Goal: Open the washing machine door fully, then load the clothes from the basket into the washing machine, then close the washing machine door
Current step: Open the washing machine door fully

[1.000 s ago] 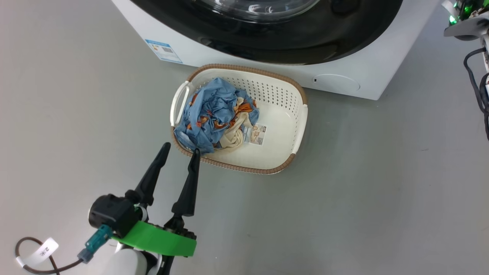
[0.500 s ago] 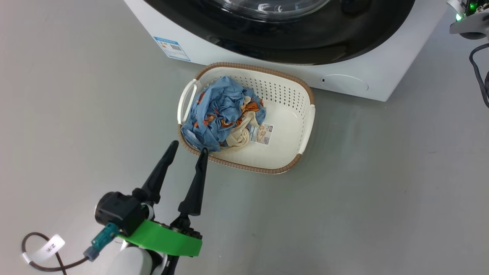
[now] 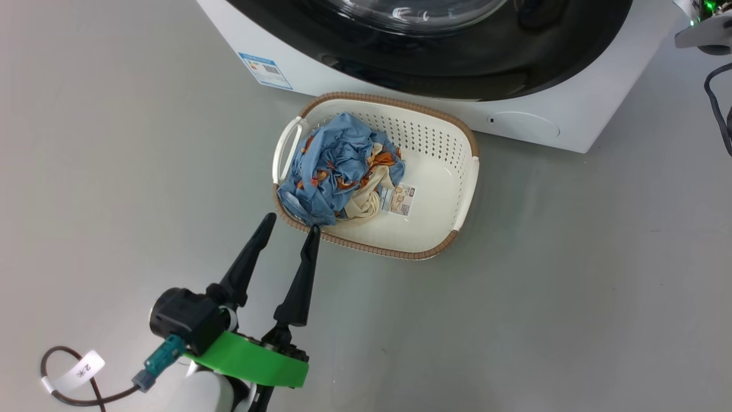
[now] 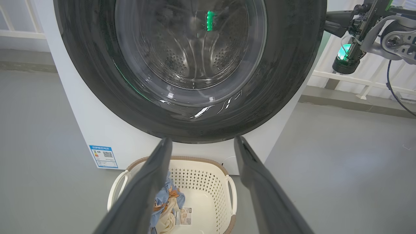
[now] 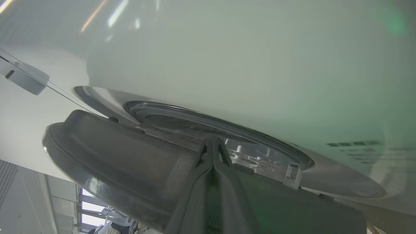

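The washing machine (image 3: 577,114) stands at the top of the head view, its door (image 3: 457,68) showing a glossy black rim and a glass bowl. Right in front of it sits the basket (image 3: 468,189), with the clothes (image 3: 334,166) bunched in its left half. My left gripper (image 3: 291,225) is open, its tips just short of the basket's near left rim. From the left wrist, these fingers (image 4: 201,139) frame the door (image 4: 286,81), the basket (image 4: 208,175) and the clothes (image 4: 169,201). My right gripper (image 5: 213,143) is shut, tips at the door's edge (image 5: 123,152); it reaches the rim's right side (image 4: 330,22).
A blue sticker (image 3: 266,70) and a round cap (image 3: 523,125) mark the washer's lower front. A tagged cable (image 3: 80,372) loops beside my left wrist. Grey floor (image 3: 572,286) spreads around the basket. A white railing (image 4: 357,83) runs behind the machine on the right.
The whole head picture has slid right, so the camera moved. My left gripper stays open at the basket's near left rim, and the clothes lie as before.
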Robot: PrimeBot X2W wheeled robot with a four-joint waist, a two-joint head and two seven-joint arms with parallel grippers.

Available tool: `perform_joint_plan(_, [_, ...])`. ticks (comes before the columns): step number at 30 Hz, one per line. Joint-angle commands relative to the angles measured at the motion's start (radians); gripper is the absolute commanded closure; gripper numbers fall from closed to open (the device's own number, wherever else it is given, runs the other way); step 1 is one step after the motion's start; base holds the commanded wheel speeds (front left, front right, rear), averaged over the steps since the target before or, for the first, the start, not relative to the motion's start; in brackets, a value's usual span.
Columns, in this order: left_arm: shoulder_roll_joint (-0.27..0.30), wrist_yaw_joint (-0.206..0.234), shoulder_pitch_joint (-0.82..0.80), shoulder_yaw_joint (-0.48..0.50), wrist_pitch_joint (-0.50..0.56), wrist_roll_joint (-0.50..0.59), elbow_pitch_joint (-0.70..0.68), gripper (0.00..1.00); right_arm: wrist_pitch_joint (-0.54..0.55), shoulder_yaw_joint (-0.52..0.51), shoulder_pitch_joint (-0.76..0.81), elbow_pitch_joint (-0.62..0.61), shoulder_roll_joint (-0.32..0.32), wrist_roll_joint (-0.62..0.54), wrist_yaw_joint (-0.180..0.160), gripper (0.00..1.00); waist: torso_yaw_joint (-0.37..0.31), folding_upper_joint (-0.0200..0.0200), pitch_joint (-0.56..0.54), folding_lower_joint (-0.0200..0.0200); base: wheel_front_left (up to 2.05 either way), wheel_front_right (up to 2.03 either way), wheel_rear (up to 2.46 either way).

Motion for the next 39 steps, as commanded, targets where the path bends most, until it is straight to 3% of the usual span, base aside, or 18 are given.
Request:
perform_joint_plan(1, [0.023,-0.003,-0.030,0.030,-0.008,-0.012,-0.028,0.00,0.000,0.019,-0.008,-0.023,0.033,-0.017,-0.001,1.00,0.003,0.0000,0.006,0.0000,0.00,0.00,0.00])
perform_joint_plan(15, [0.019,-0.003,-0.033,0.045,-0.008,-0.006,-0.022,0.00,0.111,0.100,0.053,-0.101,0.057,-0.011,-0.001,1.00,-0.014,0.0000,-0.008,0.0000,0.00,0.00,0.00])
perform_joint_plan(39, [0.026,-0.003,0.059,0.097,-0.008,0.013,0.000,0.00,0.201,0.217,0.320,-0.345,0.090,0.020,-0.001,1.00,-0.023,0.0000,-0.150,0.0000,0.00,0.00,0.00])
